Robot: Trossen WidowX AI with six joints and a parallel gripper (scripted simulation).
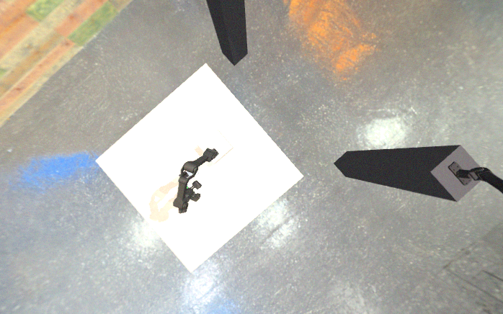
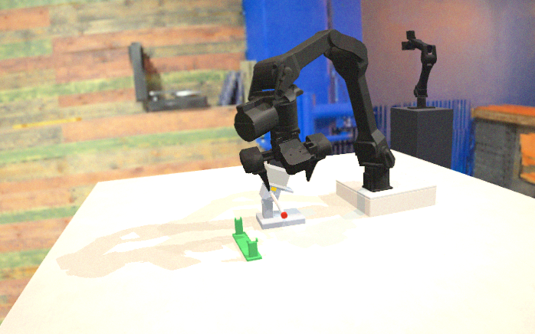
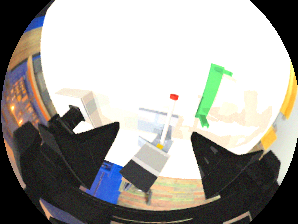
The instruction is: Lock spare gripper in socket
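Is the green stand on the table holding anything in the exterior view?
No, the green stand sits bare on the white table, apart from the grey mount, with nothing resting between its two uprights.

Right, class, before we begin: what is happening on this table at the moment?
A black robot arm is bent over a small grey mount on the white table. Its gripper is open and holds nothing, its fingers spread either side of the grey spare gripper sitting on top of the mount. A white pin with a red knob slants down from the mount's top; whether it passes through cannot be told. The green cradle nearby stands empty.
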